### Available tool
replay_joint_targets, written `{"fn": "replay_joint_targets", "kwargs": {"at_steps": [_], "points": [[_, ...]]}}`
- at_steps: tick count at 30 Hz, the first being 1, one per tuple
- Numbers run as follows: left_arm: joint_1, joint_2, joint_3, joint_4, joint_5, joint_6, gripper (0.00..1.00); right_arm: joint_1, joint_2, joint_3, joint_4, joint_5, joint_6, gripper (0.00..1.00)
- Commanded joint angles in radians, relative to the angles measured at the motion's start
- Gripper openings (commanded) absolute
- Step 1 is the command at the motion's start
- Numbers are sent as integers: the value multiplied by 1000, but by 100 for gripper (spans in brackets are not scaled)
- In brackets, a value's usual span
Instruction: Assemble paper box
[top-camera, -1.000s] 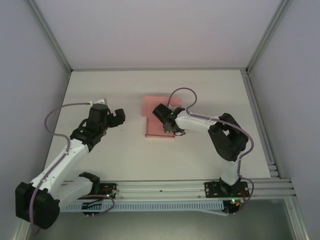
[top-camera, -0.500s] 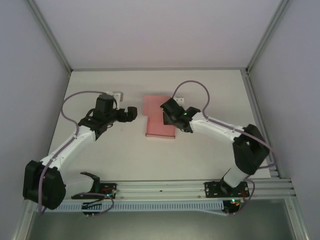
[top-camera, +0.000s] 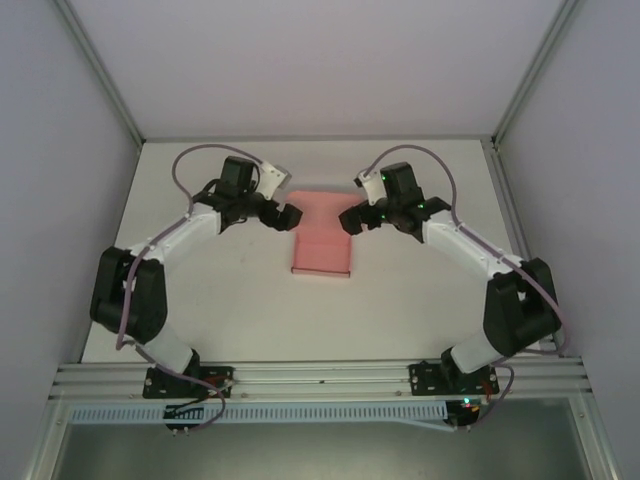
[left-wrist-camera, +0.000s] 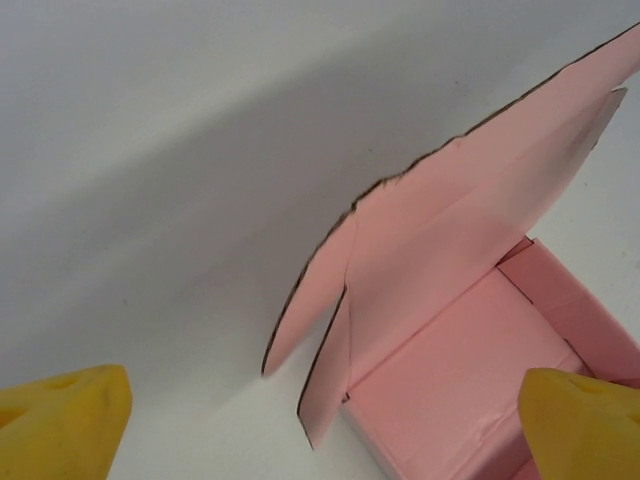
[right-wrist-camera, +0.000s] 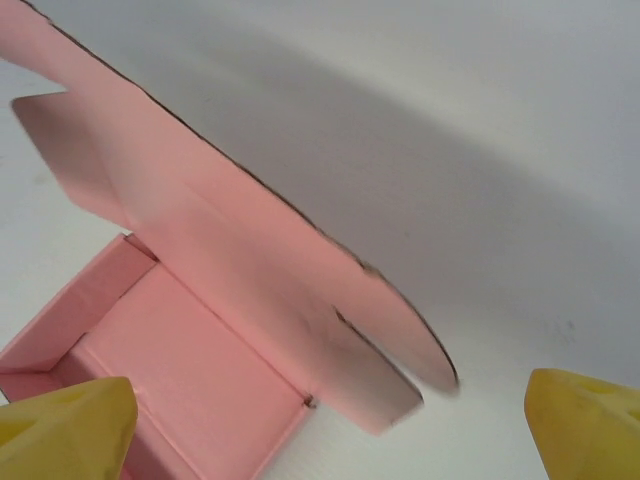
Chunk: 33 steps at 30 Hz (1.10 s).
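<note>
Closing of the lid left to be done

A white tabletop (top-camera: 420, 300) is seen, with the white-and-black left arm (top-camera: 175, 238) and right arm (top-camera: 465, 243) reached out over it toward its far middle. Between them the small rectangular pink paper box (top-camera: 320, 255) is laid flat on the tabletop, near its centre. Its tray is judged to be formed already: the floor and a side wall (right-wrist-camera: 70, 300) are seen folded up. The broad pink lid panel (left-wrist-camera: 470, 220) is stood open at the far edge, with a rounded ear flap (left-wrist-camera: 300, 322) hung loose at its end. The lid is not yet folded down and the ears are not yet tucked in; that much is judged to be left. The left hand (top-camera: 288, 215) and the right hand (top-camera: 353, 220) are held at the lid's two ends, each with its yellow fingertips (left-wrist-camera: 60, 420) spread wide apart and nothing clamped.
</note>
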Motion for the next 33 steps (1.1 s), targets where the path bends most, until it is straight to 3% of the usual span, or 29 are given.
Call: {"fn": "replay_joint_targets", "kwargs": {"at_steps": [1, 7, 10, 11, 19, 22, 26, 33], "points": [[7, 62, 70, -98, 51, 110, 92, -26, 69, 89, -121, -110, -158, 99], [7, 93, 81, -114, 70, 169, 66, -41, 198, 207, -237, -182, -165, 78], [8, 101, 87, -119, 77, 180, 50, -42, 223, 231, -260, -167, -157, 69], [9, 106, 94, -120, 79, 181, 48, -43, 225, 229, -261, -150, -153, 67], [8, 136, 117, -130, 82, 177, 12, -43, 190, 202, -279, -74, -153, 65], [6, 127, 110, -120, 82, 173, 0, -43, 173, 187, -279, -64, -150, 50], [4, 108, 100, -105, 82, 160, 0, -42, 162, 181, -279, -73, -135, 31], [-13, 72, 85, -66, 22, 67, 0, -41, 135, 146, -213, -95, -70, 12]]}}
